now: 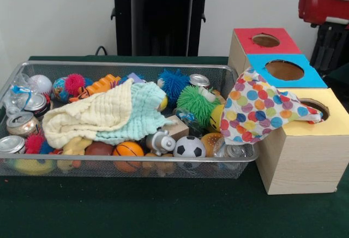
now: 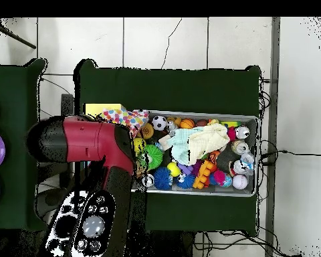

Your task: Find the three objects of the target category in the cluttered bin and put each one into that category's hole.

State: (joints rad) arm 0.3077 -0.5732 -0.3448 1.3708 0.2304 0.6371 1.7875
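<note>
In the front view a polka-dot cloth point(image 1: 260, 112) drapes from the round hole point(image 1: 317, 108) in the yellow-topped box over the right end of the wire mesh basket point(image 1: 32, 65), which holds a yellow-and-mint muslin cloth point(image 1: 106, 115), a soccer ball point(image 1: 189, 147), a green spiky ball point(image 1: 197, 102) and cans, all on the green bench point(image 1: 136, 205); the black pincer shows at the upper right, behind the boxes. In the overhead view the red arm point(image 2: 96, 144) covers the boxes beside the basket's left end, with the cloth's edge peeking out by it, and I cannot tell the pincer's state
</note>
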